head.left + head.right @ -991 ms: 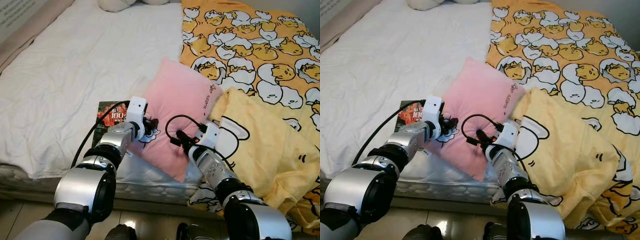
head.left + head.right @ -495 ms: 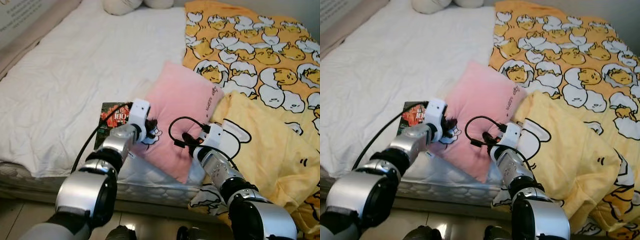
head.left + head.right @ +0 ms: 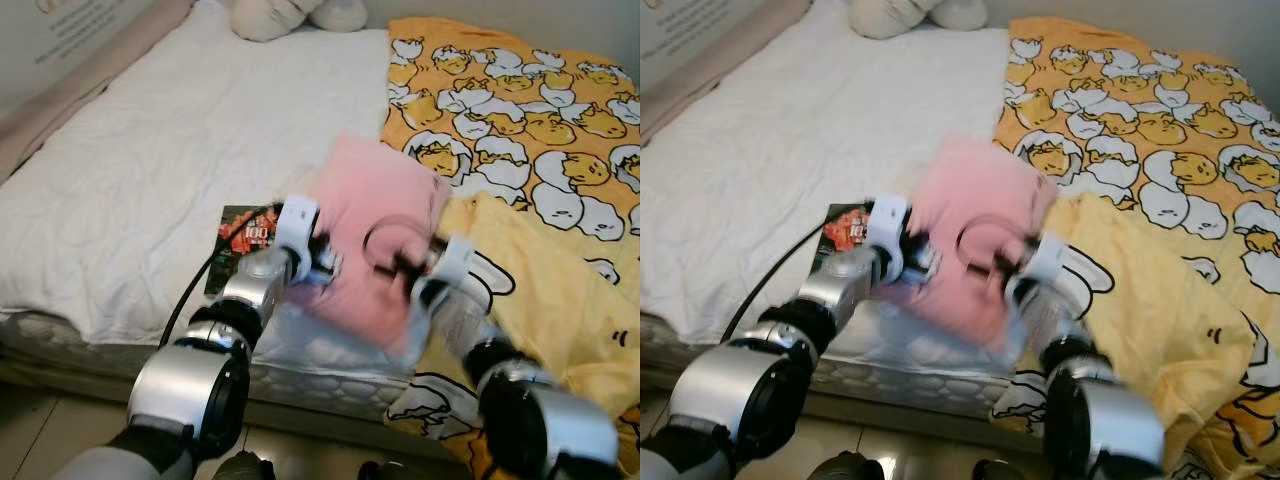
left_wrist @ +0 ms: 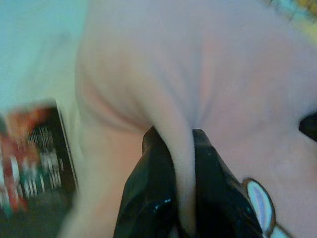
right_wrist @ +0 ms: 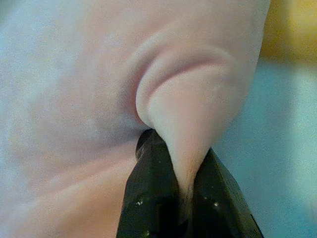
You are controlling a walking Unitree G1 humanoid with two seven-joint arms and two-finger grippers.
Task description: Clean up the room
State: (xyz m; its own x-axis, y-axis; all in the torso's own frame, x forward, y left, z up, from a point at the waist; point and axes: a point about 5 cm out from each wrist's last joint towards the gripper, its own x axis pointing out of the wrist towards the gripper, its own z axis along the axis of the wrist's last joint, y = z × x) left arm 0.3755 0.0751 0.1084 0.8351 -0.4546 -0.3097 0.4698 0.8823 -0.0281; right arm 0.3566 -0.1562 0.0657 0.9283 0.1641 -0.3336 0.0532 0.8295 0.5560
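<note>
beside pillow point(image 3: 375, 225) — magazine point(image 3: 245, 240), yellow blanket point(image 3: 540, 300).

A soft pink pillow point(image 3: 375, 230), oblong with a small white cartoon patch near one corner, is held between both grippers at the near edge of the bed. The left gripper point(image 4: 182, 198) pinches a fold of its fabric on one side, and the right gripper point(image 5: 185, 198) pinches a bunched ridge on the other, so the pillow spans the gap between them. It appears blurred in the head views, tilted with its far corner pointing away.
</note>
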